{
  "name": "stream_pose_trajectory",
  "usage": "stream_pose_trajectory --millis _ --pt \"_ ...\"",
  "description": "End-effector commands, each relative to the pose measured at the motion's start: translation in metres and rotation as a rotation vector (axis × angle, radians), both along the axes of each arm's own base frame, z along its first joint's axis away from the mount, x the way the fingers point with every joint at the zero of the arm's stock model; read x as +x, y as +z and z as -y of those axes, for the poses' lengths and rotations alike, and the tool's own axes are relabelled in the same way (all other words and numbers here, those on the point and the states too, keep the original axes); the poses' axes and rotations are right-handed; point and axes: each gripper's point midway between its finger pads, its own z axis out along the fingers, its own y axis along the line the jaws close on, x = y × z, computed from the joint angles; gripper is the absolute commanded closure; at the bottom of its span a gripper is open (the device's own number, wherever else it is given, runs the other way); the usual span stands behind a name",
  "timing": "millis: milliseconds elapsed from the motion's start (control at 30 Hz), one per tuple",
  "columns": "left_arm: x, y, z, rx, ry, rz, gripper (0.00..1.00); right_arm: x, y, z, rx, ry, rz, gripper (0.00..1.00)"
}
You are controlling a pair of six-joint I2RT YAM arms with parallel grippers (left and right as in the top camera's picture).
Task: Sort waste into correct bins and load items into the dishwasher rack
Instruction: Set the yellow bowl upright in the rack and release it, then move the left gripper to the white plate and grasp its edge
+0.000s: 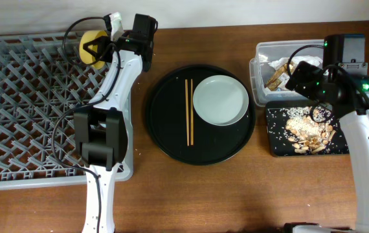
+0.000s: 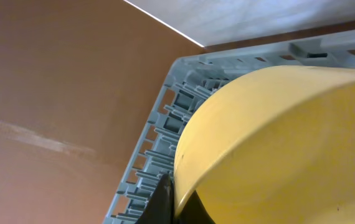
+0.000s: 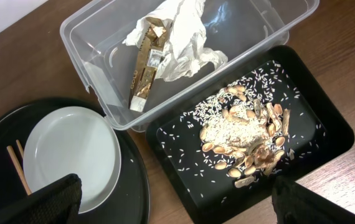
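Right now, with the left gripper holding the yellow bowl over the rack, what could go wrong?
The yellow bowl hangs in the left gripper at a far corner of the dishwasher rack; released there, it may catch the rack wall and tip out. The chopsticks lie close beside the plate; lifting the plate could roll them.

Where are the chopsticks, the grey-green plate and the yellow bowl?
chopsticks (image 1: 191, 113), overhead view, middle of one stick.
plate (image 1: 220, 100), overhead view, its bare centre.
yellow bowl (image 2: 277, 143), left wrist view, its outer wall.
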Motion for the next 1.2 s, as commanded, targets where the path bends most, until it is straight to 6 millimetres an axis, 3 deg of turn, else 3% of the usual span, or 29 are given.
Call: stream_pose_trajectory --millis 0,33,200,400,500,600,700,867,933,967,1000,1100,1167 --pt "0.006 -0.022 0.012 -0.047 -0.04 -0.028 0.69 0.001 0.002 0.005 -0.014 -0.026 0.005 0.02" --pt "0.007 -0.023 0.013 -0.05 -0.044 -0.03 0.61 0.001 0.002 0.005 -0.014 -0.026 0.005 0.01" --pt "0.01 -0.031 0.024 -0.095 -0.082 -0.046 0.51 0.001 0.002 0.005 -0.014 -0.026 0.005 0.02" --pt "0.01 -0.032 0.037 -0.096 -0.11 -0.059 0.15 0.001 0.002 0.005 -0.014 -0.026 0.005 0.02" --pt "0.01 -0.032 0.049 -0.067 -0.148 -0.124 0.05 0.001 0.002 0.005 -0.014 -0.026 0.005 0.01" --pt "0.01 -0.034 0.065 -0.074 -0.188 -0.147 0.01 0.001 0.002 0.005 -0.014 -0.026 0.005 0.02" --pt "0.011 -0.052 0.098 -0.196 -0.322 -0.246 0.01 0.001 0.002 0.005 -0.014 -0.026 0.005 0.02" --pt "0.005 -0.049 0.143 -0.398 -0.473 -0.266 0.01 0.001 0.002 0.005 -0.014 -0.026 0.005 0.02" --pt "-0.008 -0.053 0.177 -0.618 -0.567 -0.294 0.01 0.001 0.002 0.005 -0.014 -0.026 0.005 0.02" --pt "-0.028 -0.058 0.218 -0.877 -0.671 -0.363 0.01 0.001 0.002 0.005 -0.014 -0.026 0.005 0.02" --pt "-0.037 -0.059 0.235 -0.993 -0.7 -0.387 0.01 0.001 0.002 0.005 -0.014 -0.026 0.005 0.02" --pt "-0.063 -0.065 0.278 -1.248 -0.796 -0.494 0.01 0.001 0.002 0.005 -0.014 -0.026 0.005 0.01" --pt "-0.072 -0.07 0.288 -1.314 -0.806 -0.538 0.04 0.001 0.002 0.005 -0.014 -0.026 0.005 0.02"
